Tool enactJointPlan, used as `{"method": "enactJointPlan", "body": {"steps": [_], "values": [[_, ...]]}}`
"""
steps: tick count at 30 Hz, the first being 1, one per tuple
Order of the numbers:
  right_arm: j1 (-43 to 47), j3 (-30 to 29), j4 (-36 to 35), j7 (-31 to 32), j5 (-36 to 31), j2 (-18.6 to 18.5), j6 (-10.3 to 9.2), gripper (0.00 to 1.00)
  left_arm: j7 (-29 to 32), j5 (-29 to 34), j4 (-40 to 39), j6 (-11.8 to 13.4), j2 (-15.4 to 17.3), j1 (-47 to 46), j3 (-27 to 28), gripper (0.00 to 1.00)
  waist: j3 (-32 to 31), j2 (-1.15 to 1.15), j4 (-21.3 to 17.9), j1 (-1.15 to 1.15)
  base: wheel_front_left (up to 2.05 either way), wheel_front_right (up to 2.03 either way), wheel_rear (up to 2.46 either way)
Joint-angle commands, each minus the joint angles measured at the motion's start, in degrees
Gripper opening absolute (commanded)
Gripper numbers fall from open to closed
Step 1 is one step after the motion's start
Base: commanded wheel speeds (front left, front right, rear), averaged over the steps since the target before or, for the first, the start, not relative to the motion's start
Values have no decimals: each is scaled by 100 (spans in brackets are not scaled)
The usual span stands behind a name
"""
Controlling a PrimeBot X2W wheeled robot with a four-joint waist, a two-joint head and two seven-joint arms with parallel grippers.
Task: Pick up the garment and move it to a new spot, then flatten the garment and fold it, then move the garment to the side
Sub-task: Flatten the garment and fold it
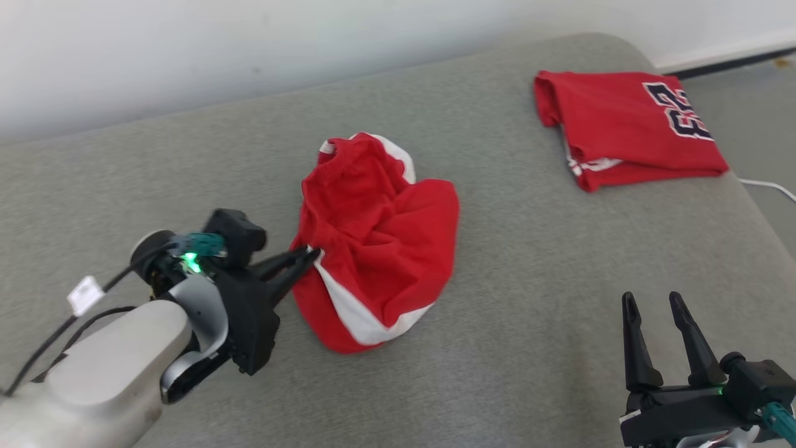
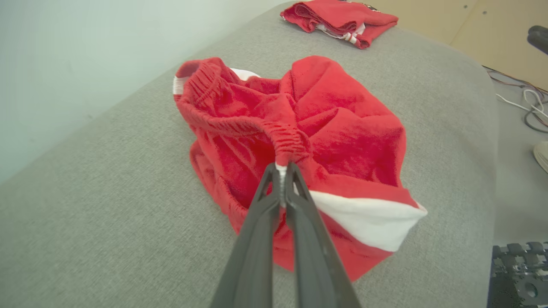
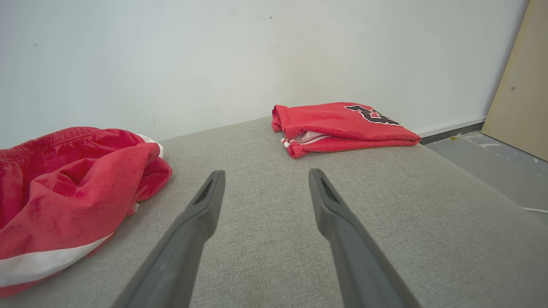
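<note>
The garment point(image 1: 373, 236) is a crumpled pair of red shorts with white stripes, heaped mid-cushion. My left gripper point(image 1: 311, 253) reaches it from the left and is shut on the elastic waistband at its left edge. In the left wrist view the fingertips of my left gripper point(image 2: 281, 167) pinch a bunched bit of the waistband of the garment point(image 2: 334, 128). My right gripper point(image 1: 653, 300) stands open at the lower right, well clear of the cloth. In the right wrist view my right gripper point(image 3: 264, 176) has only bare cushion between its fingers, with the garment point(image 3: 68, 175) to its left.
A folded red jersey point(image 1: 628, 127) with dark numerals lies at the cushion's far right, also in the left wrist view point(image 2: 342, 19) and the right wrist view point(image 3: 342, 126). The grey cushion point(image 1: 528, 280) ends at a white wall behind. Cables point(image 2: 526, 102) lie on the floor beyond the right edge.
</note>
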Motion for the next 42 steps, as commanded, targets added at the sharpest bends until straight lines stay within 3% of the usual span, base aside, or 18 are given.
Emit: {"method": "enactJointPlan", "body": {"steps": [1, 14, 21, 29, 37, 39, 42], "values": [[97, -24, -12, -1, -22, -66, -17, 100, -367, -134, 73, 57, 77, 168, 178, 0, -174, 0, 462, 1, 0, 0, 0], [292, -82, -28, -1, -51, -143, -17, 100, -1354, -576, -432, 763, 376, 1506, 621, 0, -389, 0, 1328, 1, 0, 0, 0], [360, -123, -31, -1, -44, -203, -17, 100, -1487, -620, -749, 1180, 194, 2673, 1488, 0, -375, 0, 1579, 1, 0, 0, 0], [353, -79, 32, -1, -46, -208, -17, 100, -1485, -117, -686, 1054, -343, 3978, 2803, 0, -406, 0, 1668, 1, 0, 0, 0], [356, -39, 122, -1, -21, -206, -17, 100, -1485, 354, -290, 731, -763, 4489, 3497, 0, -488, 0, 1676, 1, 0, 0, 0], [345, -45, 127, -1, -33, -191, -17, 100, -1486, 513, -302, 674, -868, 4467, 3748, 100, -503, 0, 1680, 1, 0, 0, 0], [343, -68, 134, -1, -31, -202, -17, 100, -1486, 790, -484, 613, -1042, 4517, 4154, 100, -521, 0, 1691, 1, 0, 0, 0]]}}
